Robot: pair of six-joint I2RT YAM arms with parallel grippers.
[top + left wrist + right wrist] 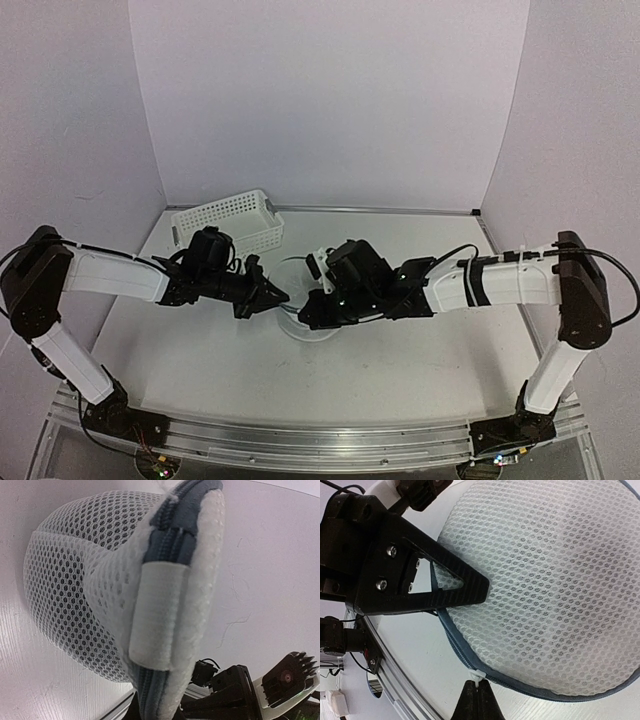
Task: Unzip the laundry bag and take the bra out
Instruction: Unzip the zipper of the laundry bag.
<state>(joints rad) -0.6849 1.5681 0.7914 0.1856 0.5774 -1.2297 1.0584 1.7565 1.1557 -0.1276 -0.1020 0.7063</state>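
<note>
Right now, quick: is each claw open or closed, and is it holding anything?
Left claw: closed on the rim of the laundry bag.
Right claw: closed, apparently on the white zipper pull.

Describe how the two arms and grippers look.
The left arm and right arm are white tubular links with black joints and black cables alongside. The left gripper has flat black triangular fingers with silver screws; the right gripper is black too.

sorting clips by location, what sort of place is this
Probably a lab robot test cell, not a home: plain white panels wall in a white table, and the left arm and right arm are bolted to a metal rail at its near edge.
</note>
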